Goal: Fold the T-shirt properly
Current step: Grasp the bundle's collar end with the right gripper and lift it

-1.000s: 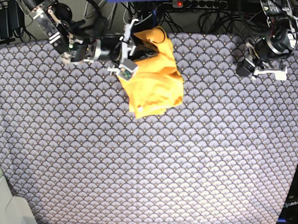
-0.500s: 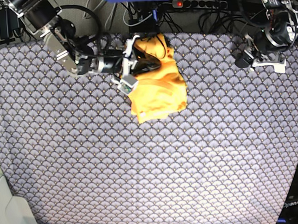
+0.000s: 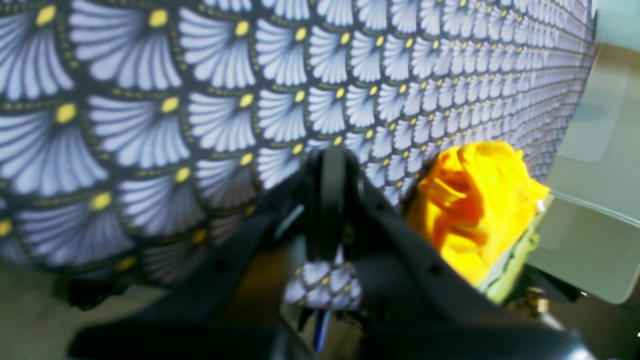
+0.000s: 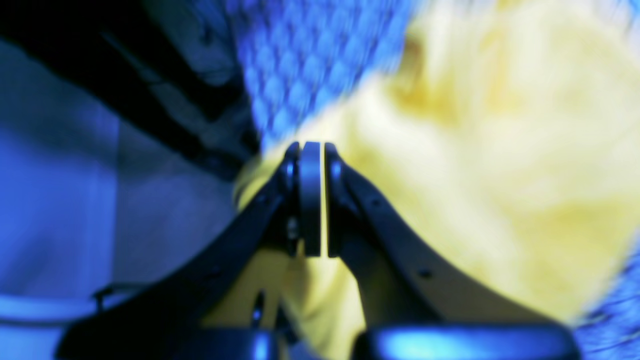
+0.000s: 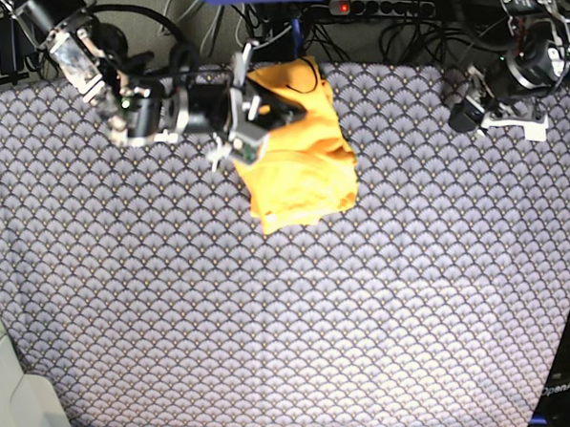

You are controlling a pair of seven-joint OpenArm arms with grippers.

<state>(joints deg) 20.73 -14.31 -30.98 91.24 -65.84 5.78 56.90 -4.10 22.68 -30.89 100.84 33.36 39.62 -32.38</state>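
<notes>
The yellow-orange T-shirt (image 5: 299, 155) lies bunched in a rough folded heap at the back middle of the patterned cloth. My right gripper (image 5: 284, 110) reaches in from the left and lies over the shirt's back left part. In the right wrist view its jaws (image 4: 312, 150) are shut, with blurred yellow T-shirt (image 4: 475, 165) all around and no fold visibly pinched at the tips. My left gripper (image 5: 460, 118) hovers shut and empty at the back right, well away from the shirt. The left wrist view shows the left gripper (image 3: 332, 162) over the cloth, the T-shirt (image 3: 472, 210) far off.
The blue-grey scallop-patterned cloth (image 5: 366, 295) covers the whole table. A power strip (image 5: 379, 8) and cables run behind the back edge. A pale surface (image 5: 18, 409) borders the front left corner.
The right arm has shifted and turned over the shirt's back left part, and the heap has slid slightly to the right. The left arm has drawn back a little.
</notes>
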